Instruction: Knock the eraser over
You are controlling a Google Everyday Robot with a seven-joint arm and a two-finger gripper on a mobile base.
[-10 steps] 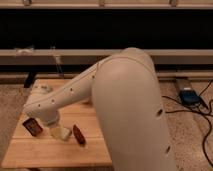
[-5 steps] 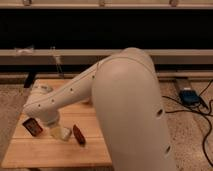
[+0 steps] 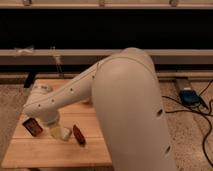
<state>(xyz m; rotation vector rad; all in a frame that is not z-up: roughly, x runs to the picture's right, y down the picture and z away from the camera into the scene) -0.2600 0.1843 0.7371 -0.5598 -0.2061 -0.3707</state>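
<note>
Writing: the flat red-brown packet with a dark edge (image 3: 32,126) has markings on its face, but they are too small to read; nothing else shows readable print or a brand.
Gripper: the pale gripper (image 3: 60,132) sits at the end of the white arm (image 3: 125,90), low over the front left part of the light wooden slatted table (image 3: 50,156).
Jaws: open, but cannot tell whether they hold anything; the wrist hides most of them.
Eraser: the dark red oblong eraser (image 3: 79,135) stands on the table leaning at a tilt, just beside the gripper on its right in this view. The two do not touch.
Packet position: lying on the table at the left edge, near the gripper on its other side and apart from the eraser.
Arm: its bulky white elbow fills the middle and right of the view and covers the table's right half.
Floor: a small blue box (image 3: 189,96) lies on the speckled floor to the right, with black cables (image 3: 207,127) trailing from it.
</note>
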